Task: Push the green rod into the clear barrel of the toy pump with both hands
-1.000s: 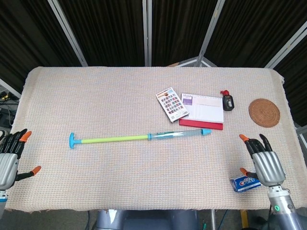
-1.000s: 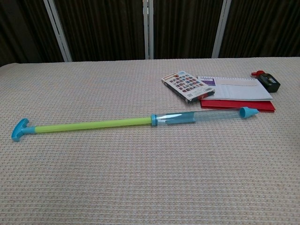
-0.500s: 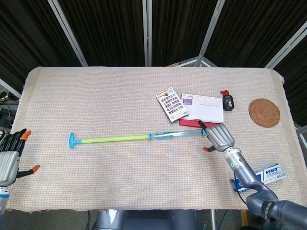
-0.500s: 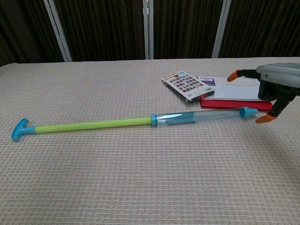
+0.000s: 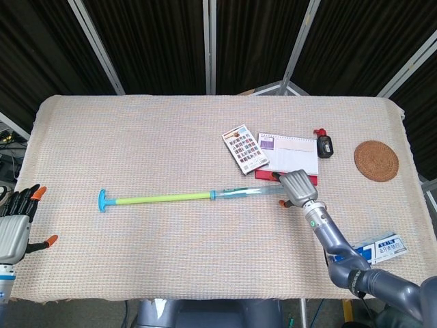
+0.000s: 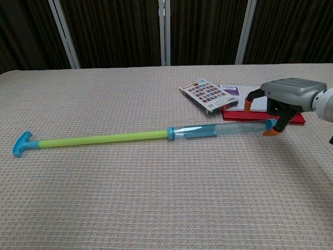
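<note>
Right hand arched over the nozzle end of the toy pump; left hand idle at the table's edge.

The cloth-covered table (image 5: 136,130) carries the toy pump at its centre, lying from 9 to 3 o'clock: the green rod (image 5: 162,199) is drawn far out of the clear barrel (image 5: 249,192), its blue T-handle (image 5: 102,200) at the 9 o'clock end. The right hand (image 5: 296,187) sits over the barrel's 3 o'clock tip, orange-tipped fingers (image 6: 248,104) curled down either side; whether they grip it, I cannot tell. The left hand (image 5: 15,222) hovers at 9 o'clock, fingers spread wide, holding nothing. At 2 o'clock lie a white notepad (image 5: 288,154), a card box (image 5: 244,148), and a woven coaster (image 5: 375,160).
</note>
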`<state>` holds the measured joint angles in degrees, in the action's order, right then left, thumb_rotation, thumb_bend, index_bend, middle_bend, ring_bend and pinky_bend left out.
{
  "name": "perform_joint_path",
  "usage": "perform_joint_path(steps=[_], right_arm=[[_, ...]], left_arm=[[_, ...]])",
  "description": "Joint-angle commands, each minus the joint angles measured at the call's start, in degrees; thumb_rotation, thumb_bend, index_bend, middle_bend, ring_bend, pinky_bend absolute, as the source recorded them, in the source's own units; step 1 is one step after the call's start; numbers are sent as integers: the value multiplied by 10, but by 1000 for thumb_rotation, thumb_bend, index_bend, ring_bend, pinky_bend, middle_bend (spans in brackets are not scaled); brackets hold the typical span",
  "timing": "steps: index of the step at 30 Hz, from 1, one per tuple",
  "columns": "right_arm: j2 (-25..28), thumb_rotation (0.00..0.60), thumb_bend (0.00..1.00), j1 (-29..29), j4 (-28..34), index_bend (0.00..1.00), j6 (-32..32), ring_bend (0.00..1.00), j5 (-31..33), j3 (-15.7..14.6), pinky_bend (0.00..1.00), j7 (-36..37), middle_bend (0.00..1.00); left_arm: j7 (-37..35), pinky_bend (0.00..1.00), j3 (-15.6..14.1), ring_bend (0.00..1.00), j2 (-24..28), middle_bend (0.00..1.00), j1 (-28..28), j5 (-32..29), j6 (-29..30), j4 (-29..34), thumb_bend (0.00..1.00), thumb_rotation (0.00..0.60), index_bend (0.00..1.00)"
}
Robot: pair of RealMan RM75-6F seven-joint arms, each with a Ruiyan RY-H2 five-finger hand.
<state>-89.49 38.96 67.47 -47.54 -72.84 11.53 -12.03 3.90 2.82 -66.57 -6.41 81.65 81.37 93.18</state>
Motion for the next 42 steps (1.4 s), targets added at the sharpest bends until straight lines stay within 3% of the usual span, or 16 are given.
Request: perform_joint_path(steps=[1,18,27,32,34,36,37,38,42], right_arm=[[-11,600,141,5,-17,363,3,1000,9,-4,1000,-14,1000],[-50,600,165,17,-91,430,4,1000,40,-11,1000,-42,1000],[-51,600,272,17,-91,570,-4,1000,34,-18,1000,-40,1000],[-35,600,308,6,-61,612,-11,1000,45,-16,1000,-33,1000],[-22,600,323,0,-39,622,-11,1000,55,-15,1000,-37,1000],[-8,600,326,-7,-12,626,-13,1000,65,-15,1000,-45,1000],[-1,600,327,-9,1,628,-14,1000,72,-15,1000,-49,1000],[9,600,327,-13,20,629,-15,1000,80,-15,1000,-56,1000],[35,600,329,-23,77,629,-31,1000,99,-16,1000,-77,1000]], left_arm=[[1,0,0,0,-1,0,0,0,1,0,0,600,0],[8,0,-2,0,-4,0,-1,2,0,2,0,600,0],[11,0,-3,0,-6,0,-1,2,-1,1,0,600,0],[17,0,-5,0,-9,0,-7,1,-13,-4,0,600,0],[25,156,-4,126,-15,125,-15,3,-22,-9,0,600,0],[23,515,-4,458,-23,473,-27,8,-39,-10,0,600,0],[27,606,-5,549,-26,571,-35,12,-49,-11,0,600,0],[38,674,-4,619,-31,652,-45,15,-60,-16,0,600,0],[52,859,11,730,-62,781,-86,10,-107,-36,54,600,2]])
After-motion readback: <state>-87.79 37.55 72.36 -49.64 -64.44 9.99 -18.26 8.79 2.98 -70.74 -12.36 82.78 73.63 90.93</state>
